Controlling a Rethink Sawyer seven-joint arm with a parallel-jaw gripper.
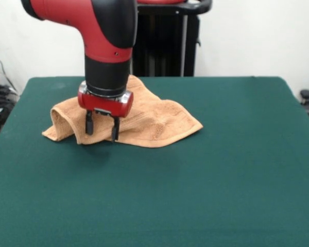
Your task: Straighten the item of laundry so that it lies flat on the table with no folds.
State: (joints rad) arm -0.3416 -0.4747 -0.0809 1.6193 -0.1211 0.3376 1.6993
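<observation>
A large rectangular table [237,170] covered in dark green felt-like cloth is seen filling most of the front view. One orange-tan terry towel [154,121] is spread on its far left part, rumpled, with a raised fold at its left end and a pointed corner stretched toward the right.

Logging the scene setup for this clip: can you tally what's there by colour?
Orange-tan: 1, the towel
Dark green: 1, the table
Red and black: 1, the arm with its gripper
Total: 3
</observation>
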